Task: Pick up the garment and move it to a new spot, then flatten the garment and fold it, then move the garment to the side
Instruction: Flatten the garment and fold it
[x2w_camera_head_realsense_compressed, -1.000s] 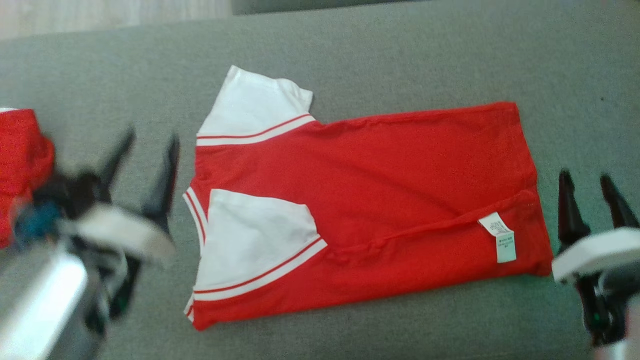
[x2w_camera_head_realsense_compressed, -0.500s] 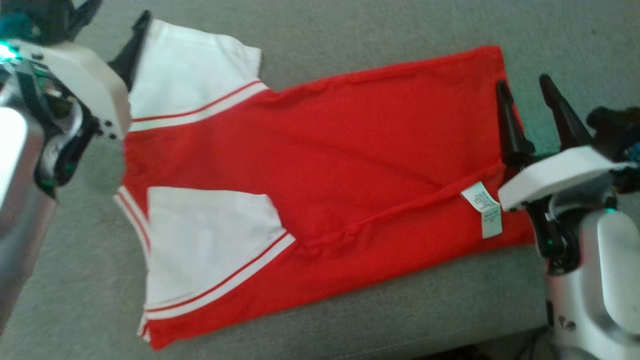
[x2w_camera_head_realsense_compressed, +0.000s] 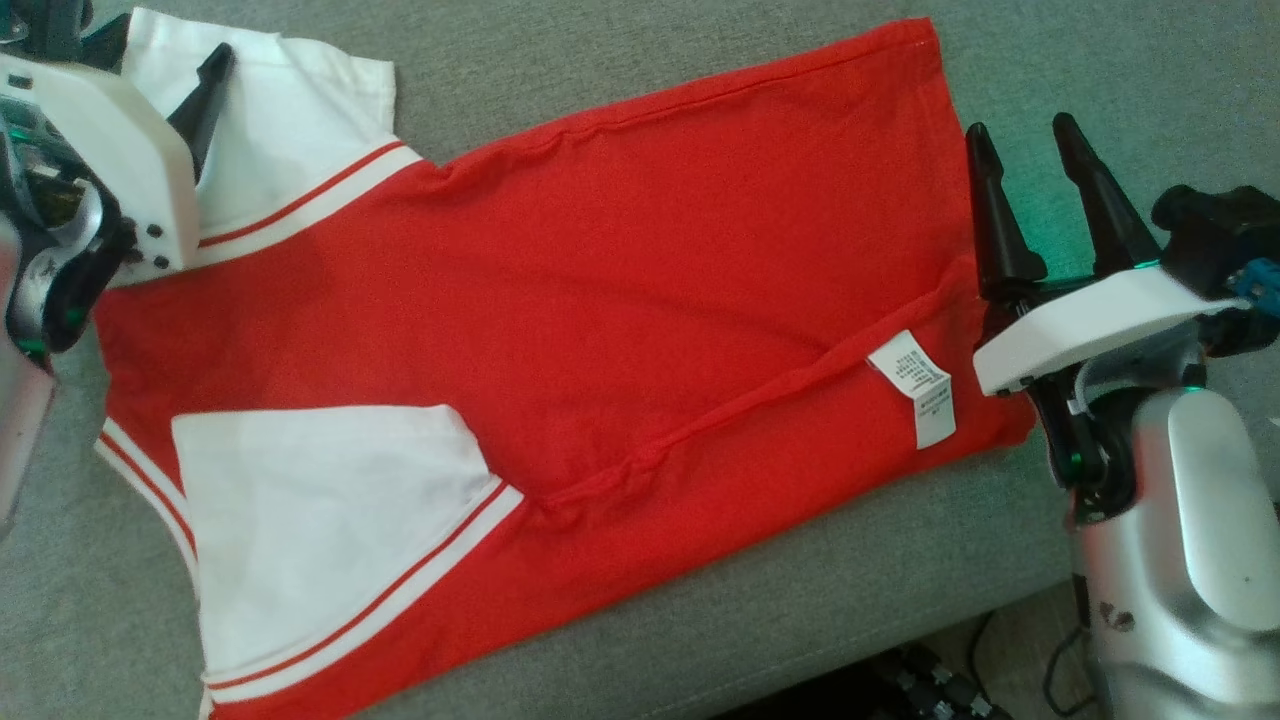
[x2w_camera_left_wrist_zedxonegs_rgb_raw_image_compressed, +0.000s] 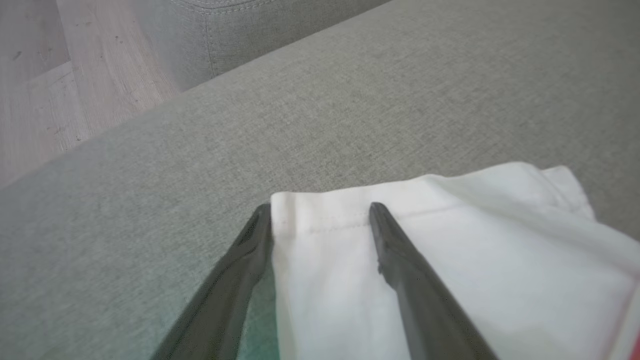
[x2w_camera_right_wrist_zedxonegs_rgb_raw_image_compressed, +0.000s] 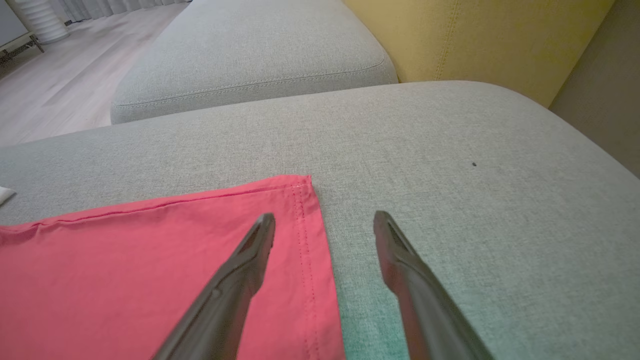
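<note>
2 grippers open: L gripper (x2w_camera_left_wrist_zedxonegs_rgb_raw_image_compressed: 320, 210) over garment (x2w_camera_head_realsense_compressed: 620, 280) sleeve (x2w_camera_left_wrist_zedxonegs_rgb_raw_image_compressed: 450, 250), R gripper (x2w_camera_right_wrist_zedxonegs_rgb_raw_image_compressed: 325, 220) over hem (x2w_camera_right_wrist_zedxonegs_rgb_raw_image_compressed: 312, 250); head view adds care label (x2w_camera_head_realsense_compressed: 918, 398).

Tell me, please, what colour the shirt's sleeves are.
The sleeves are white with a thin red stripe; the head view shows them best.

Grey woven sofa seat (x2w_camera_right_wrist_zedxonegs_rgb_raw_image_compressed: 450, 150) spans the lower frame of the right wrist view. A second grey cushion (x2w_camera_right_wrist_zedxonegs_rgb_raw_image_compressed: 250, 55) with a piped seam lies beyond it, upper centre. Yellow upholstered panel (x2w_camera_right_wrist_zedxonegs_rgb_raw_image_compressed: 475, 35) at upper right. Pale wood-plank floor (x2w_camera_right_wrist_zedxonegs_rgb_raw_image_compressed: 50, 100), daylit, at upper left. Dark cables (x2w_camera_head_realsense_compressed: 930, 680) at lower right of the head view.
</note>
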